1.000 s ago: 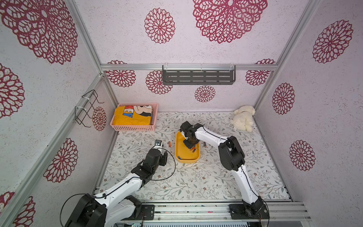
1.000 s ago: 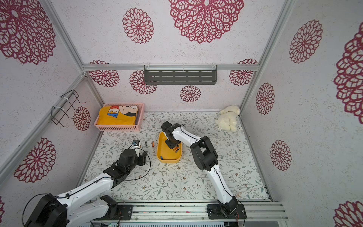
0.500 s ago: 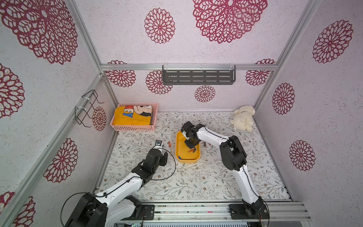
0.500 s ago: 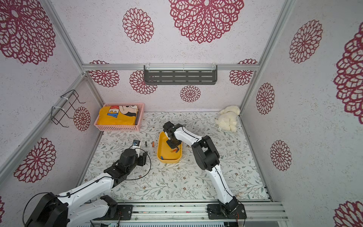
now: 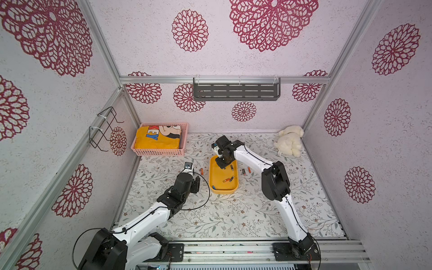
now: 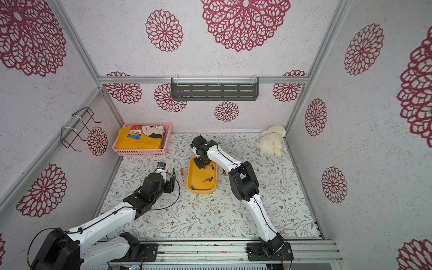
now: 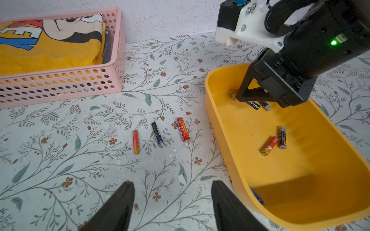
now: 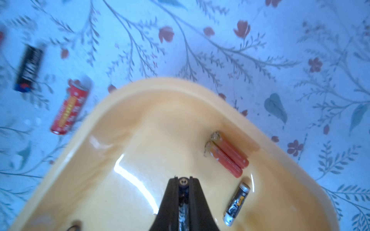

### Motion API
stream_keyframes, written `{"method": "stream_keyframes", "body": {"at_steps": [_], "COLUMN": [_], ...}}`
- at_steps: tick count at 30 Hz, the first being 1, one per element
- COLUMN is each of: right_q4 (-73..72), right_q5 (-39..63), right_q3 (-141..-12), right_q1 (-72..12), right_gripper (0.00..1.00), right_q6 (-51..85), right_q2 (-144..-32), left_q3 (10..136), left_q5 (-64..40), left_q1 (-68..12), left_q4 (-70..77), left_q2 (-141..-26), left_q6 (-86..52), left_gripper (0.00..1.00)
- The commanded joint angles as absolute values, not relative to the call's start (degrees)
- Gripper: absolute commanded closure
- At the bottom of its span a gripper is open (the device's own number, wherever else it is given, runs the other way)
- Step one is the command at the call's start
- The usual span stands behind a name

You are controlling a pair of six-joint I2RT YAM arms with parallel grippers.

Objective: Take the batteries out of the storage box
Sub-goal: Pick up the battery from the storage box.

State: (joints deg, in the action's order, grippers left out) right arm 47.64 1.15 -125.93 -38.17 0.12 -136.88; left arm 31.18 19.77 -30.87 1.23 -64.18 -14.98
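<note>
Pinching with right jaws, wider a second ago, a dark thin cylindrical battery point(image 8: 183, 200) inside the shallow yellow-orange plastic storage box point(image 8: 140, 112) beneath. Holding left jaws wide, empty. Hiding most of that battery.

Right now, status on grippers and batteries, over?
Right gripper shut on dark battery inside storage box. Left gripper open, empty, over table. Other batteries loose in box. Nothing blocking.

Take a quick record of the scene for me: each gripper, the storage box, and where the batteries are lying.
left gripper: open, empty, above the table
right gripper: shut on a dark battery inside the storage box
loose in box: two orange batteries side by side, several others
table, left arm's side of box: three batteries
table, right arm's side of box: two batteries
</note>
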Motion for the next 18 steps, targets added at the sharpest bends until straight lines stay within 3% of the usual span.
{"method": "stream_keyframes", "body": {"at_steps": [1,11,18], "right_q4": [49.68,50.57,45.46], "right_q5": [4.56,5.24,2.83], "right_q3": [-130.03,-129.08,-114.55], "right_q1": [-37.05,-34.42,-29.78], "right_gripper": [0.98,0.98,0.98], "right_q6": [4.29,9.60,14.30], "right_q2": [-137.68,-132.34,-119.75], "left_q3": [33.63,39.13,42.31], "left_q5": [20.23,20.07,19.48], "left_q1": [-30.98,-32.52,-33.83], "left_q4": [-0.10,-1.76,-1.98], "left_q2": [-65.92,-68.95,-71.37], "left_q6": [-15.84,-15.11,-14.71], "left_gripper": [0.35,0.34,0.34]}}
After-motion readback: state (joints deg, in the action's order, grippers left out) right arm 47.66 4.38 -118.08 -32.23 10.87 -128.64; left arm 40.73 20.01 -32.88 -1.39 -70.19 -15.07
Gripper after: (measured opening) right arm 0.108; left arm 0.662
